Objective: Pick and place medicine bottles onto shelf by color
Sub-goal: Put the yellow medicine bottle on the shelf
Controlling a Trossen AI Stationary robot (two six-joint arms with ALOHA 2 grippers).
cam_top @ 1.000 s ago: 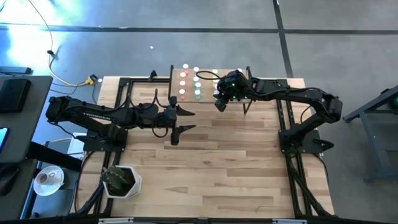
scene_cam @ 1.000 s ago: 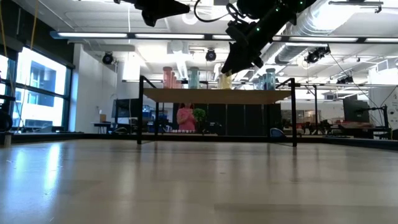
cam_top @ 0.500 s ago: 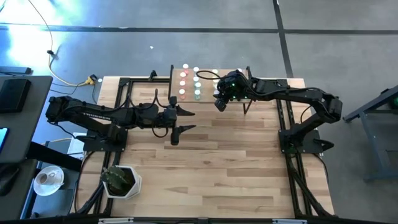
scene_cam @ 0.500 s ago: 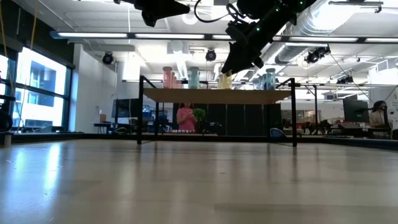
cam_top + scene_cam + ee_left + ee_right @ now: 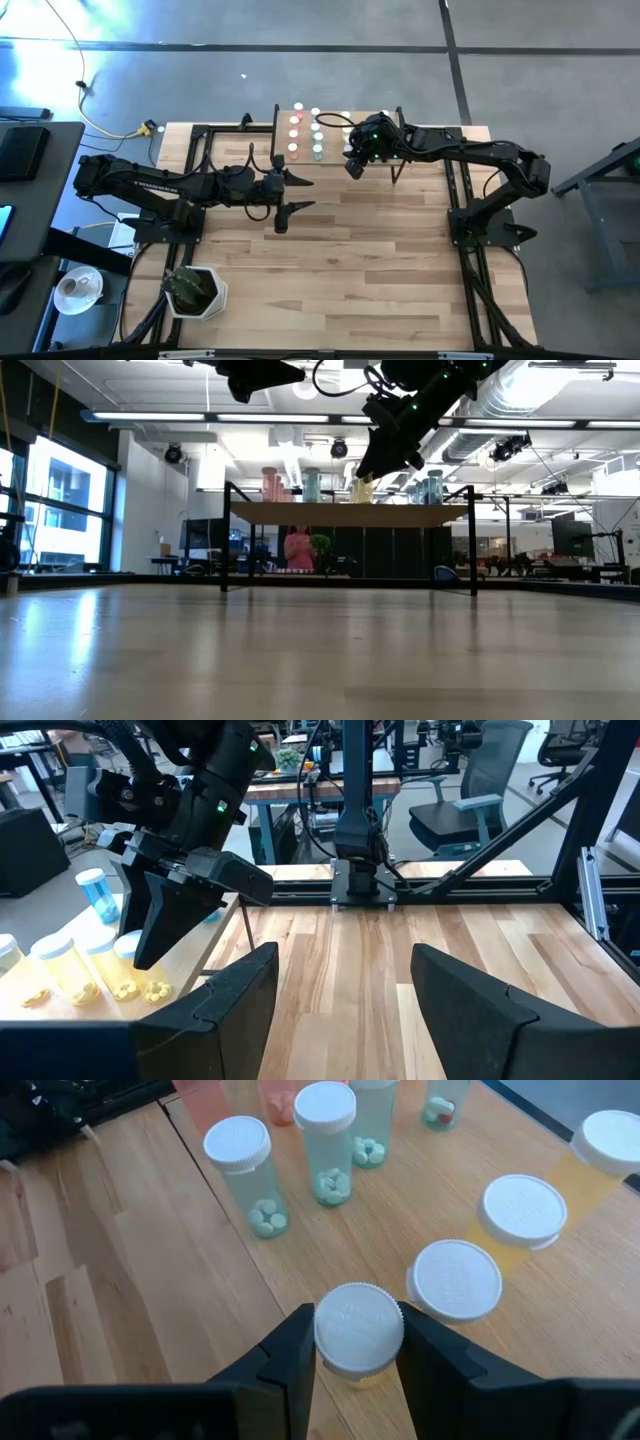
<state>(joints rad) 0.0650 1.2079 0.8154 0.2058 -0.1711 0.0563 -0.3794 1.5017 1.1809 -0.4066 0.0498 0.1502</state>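
- Evidently nothing has shifted over the last second: the right gripper still pinches a yellow medicine bottle by its white cap, one finger on each side, at the same spot over the shelf.
- Just past its fingertips stand two more yellow bottles, then a third farther out; green bottles line up beyond them on the other side, with pink ones at the far end.
- From the high view, that claw hangs at the shelf's near edge, rows of white caps behind it.
- My reading: the hold without motion means the bottle is at or near its place in the yellow row, and release is the step due.
- Well apart, the left gripper waits over bare tabletop with fingers spread, holding nothing.
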